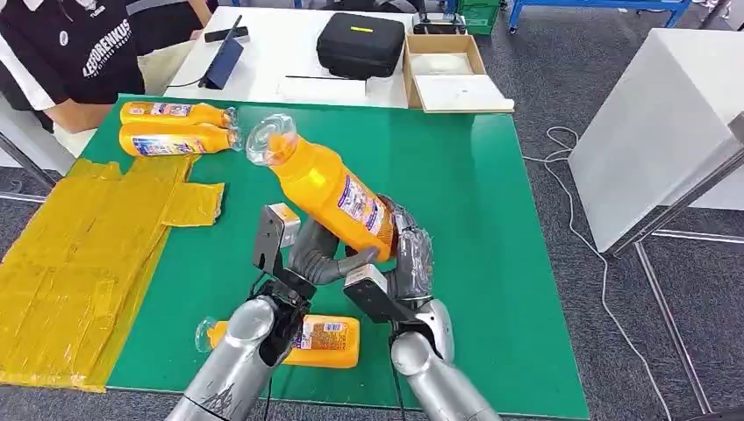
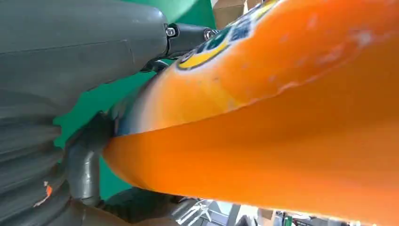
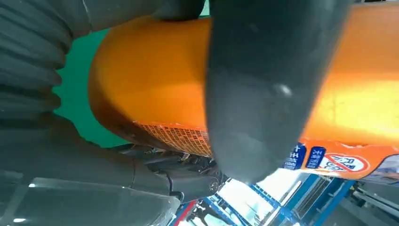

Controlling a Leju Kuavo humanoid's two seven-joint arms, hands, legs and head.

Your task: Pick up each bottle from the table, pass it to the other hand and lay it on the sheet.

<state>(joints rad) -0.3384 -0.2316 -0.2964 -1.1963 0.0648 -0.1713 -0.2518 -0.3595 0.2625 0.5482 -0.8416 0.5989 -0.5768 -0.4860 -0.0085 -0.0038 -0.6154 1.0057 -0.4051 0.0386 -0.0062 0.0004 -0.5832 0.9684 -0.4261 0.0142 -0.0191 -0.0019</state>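
I have the orange bottle (image 1: 329, 189) up over the green table (image 1: 491, 228), tilted with its clear cap away from me, my left hand (image 1: 318, 256) open beside it and my right hand (image 1: 411, 250) wrapped round its base — rigid, slick plastic, probably light, so I'd grip mid-body on the label.

Orange bottle (image 3: 155, 80) in the right robot hand (image 3: 254, 94) (thick thumb across it), green table (image 3: 77, 87) behind.
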